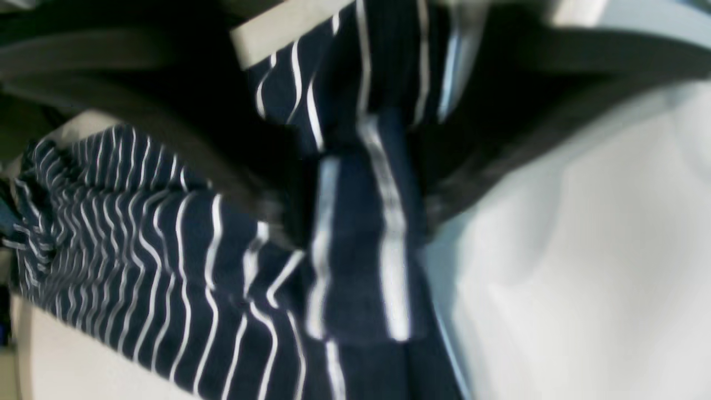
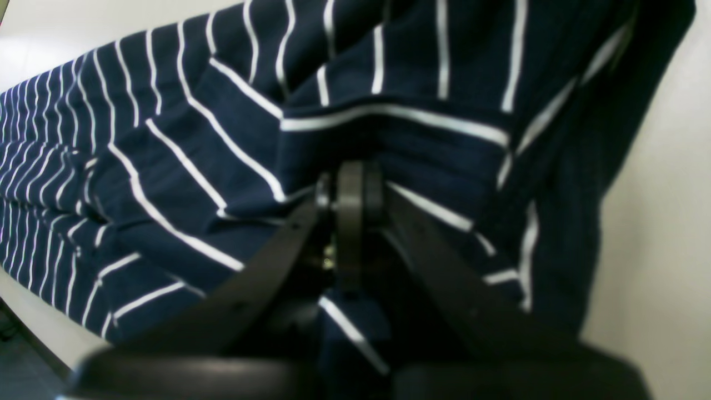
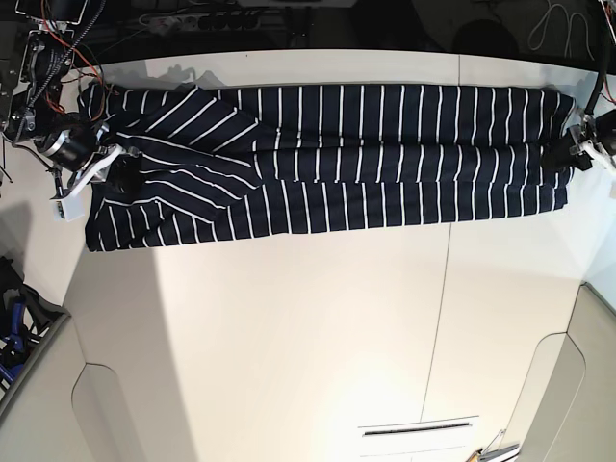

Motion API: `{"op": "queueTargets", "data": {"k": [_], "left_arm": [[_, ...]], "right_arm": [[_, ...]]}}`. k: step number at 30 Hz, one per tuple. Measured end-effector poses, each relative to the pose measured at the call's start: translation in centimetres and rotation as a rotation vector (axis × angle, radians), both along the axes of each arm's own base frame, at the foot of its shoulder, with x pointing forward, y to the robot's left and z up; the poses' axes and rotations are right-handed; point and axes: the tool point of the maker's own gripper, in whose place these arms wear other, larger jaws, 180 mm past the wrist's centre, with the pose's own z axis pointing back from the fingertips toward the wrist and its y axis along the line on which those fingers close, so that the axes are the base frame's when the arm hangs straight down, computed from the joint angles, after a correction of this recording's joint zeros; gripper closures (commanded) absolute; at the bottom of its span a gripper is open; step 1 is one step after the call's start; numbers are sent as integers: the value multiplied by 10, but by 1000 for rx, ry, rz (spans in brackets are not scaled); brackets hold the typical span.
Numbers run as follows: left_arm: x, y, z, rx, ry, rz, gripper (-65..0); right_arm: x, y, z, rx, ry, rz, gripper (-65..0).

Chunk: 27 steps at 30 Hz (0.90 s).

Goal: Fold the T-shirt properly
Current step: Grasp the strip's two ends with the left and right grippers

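Shirt: we find the dark navy cloth T-shirt with thin white stripes (image 3: 327, 159) stretched as a long band between both grippers on the white table (image 3: 289, 327).
Right gripper (image 2: 350, 191): we see jaws together, pinching a fold of striped cloth.
Left gripper (image 1: 361, 183): fabric lies bunched between the fingers; we cannot tell whether they clamp it.

From my station I saw a pale cream table (image 3: 289, 337) filling most of the base view, with thin seams dividing its panels. A soft glare of light sat on its near part. Behind its far edge lay a dark strip cluttered with cables (image 3: 568, 19). Grey floor (image 3: 29, 385) showed at the left.
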Motion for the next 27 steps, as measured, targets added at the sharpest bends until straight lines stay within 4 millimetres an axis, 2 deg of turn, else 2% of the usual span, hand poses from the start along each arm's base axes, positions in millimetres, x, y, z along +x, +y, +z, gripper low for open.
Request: {"op": "queueTargets", "data": {"k": [2, 4, 10, 13, 21, 27], "left_arm": [[0, -7, -4, -22, -5, 7, 0], [3, -9, -4, -28, -23, 20, 0], [14, 5, 4, 16, -88, 56, 0], [21, 8, 16, 51, -108, 24, 0], [35, -14, 45, 108, -159, -121, 0], [34, -31, 60, 143, -133, -183, 0]], "right_arm": [[0, 0, 0, 0, 0, 0, 0], [0, 0, 0, 0, 0, 0, 0], [0, 0, 0, 0, 0, 0, 0], [-1, 0, -1, -1, 6, 3, 0], [-1, 0, -1, 0, 8, -1, 0], [-1, 0, -1, 0, 7, -1, 0]]}}
